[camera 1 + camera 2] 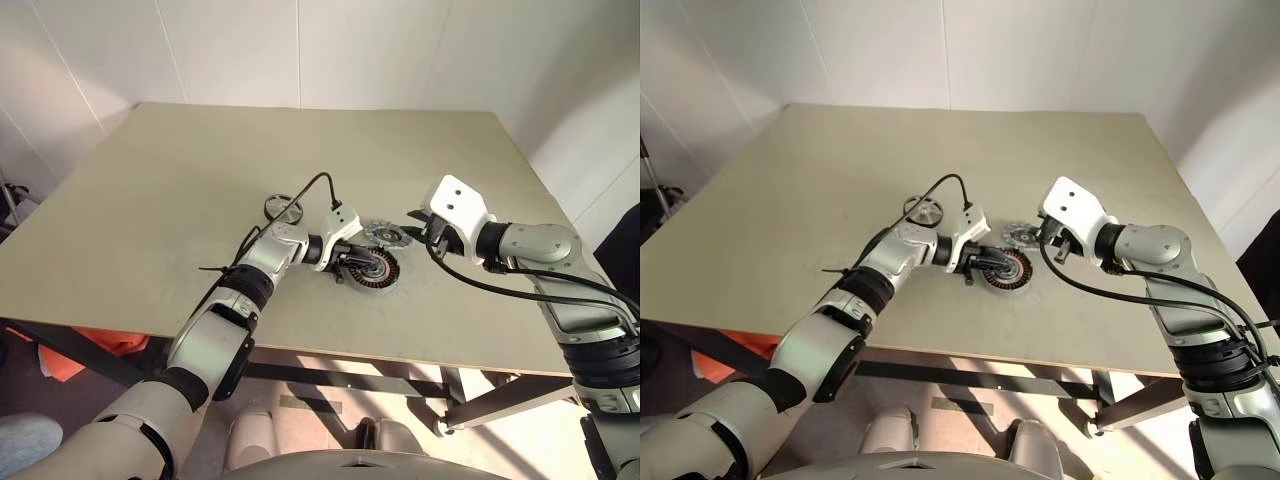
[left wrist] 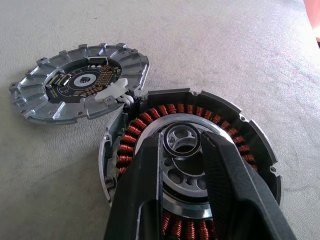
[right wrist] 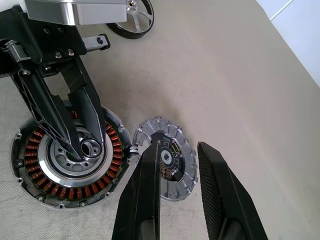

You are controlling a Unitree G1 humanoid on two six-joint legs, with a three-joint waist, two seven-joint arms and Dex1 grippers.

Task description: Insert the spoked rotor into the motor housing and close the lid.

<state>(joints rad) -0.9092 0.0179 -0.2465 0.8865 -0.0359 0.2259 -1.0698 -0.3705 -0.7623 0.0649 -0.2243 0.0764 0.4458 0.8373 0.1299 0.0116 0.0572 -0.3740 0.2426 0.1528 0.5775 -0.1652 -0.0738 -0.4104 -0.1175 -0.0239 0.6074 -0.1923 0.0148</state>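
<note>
Still no rotor in the housing

Right, the motor housing (image 3: 70, 162) lies flat near the middle of the table (image 1: 150, 180), somewhat toward the near edge, copper windings up, and the left gripper (image 2: 184, 150) has its two black fingers slightly parted, clamping a small bearing ring over the housing's centre. The lid (image 3: 169, 165) lies open just beside the housing, touching it at a white clip. Above the lid hovers the right gripper (image 3: 177, 155), fingers apart and empty. The spoked rotor (image 3: 135, 17) sits untouched behind the left arm, toward the far edge.

The danger, as I read it: those left fingers are planted where the rotor must go, so any attempt to seat it now would foul on them. And if the right gripper nudges the lid, the clip joint could drag the housing askew
</note>
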